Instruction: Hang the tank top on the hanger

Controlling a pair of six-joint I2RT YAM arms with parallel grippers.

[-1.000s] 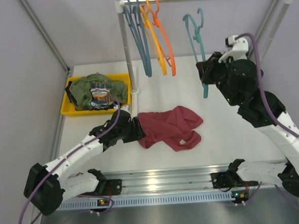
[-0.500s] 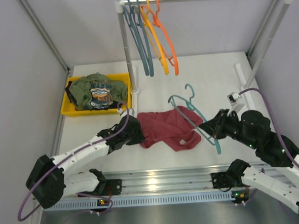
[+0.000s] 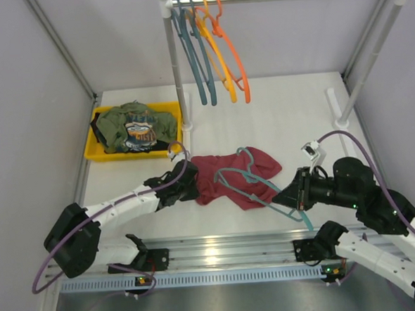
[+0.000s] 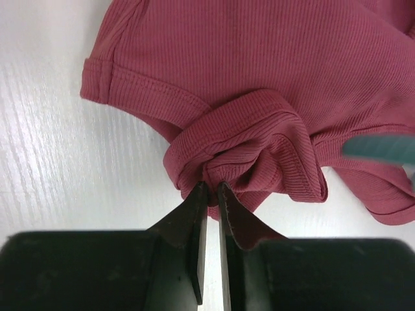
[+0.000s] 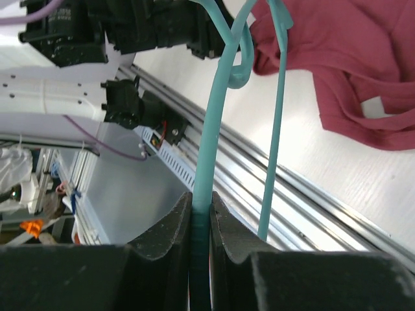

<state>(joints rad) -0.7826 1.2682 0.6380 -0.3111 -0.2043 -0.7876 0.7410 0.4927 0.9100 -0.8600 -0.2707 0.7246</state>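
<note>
Left gripper (image 4: 211, 188) pinching tank top (image 4: 259, 52) fold near table (image 3: 296, 115) front edge, right gripper (image 5: 201, 197) clamped on hanger (image 5: 212, 129) above it, white label (image 5: 374, 107) unreadable.

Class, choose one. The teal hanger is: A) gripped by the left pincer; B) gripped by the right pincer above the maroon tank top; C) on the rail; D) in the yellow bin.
B: the right pincer is shut on the teal hanger, above the tank top.
</note>
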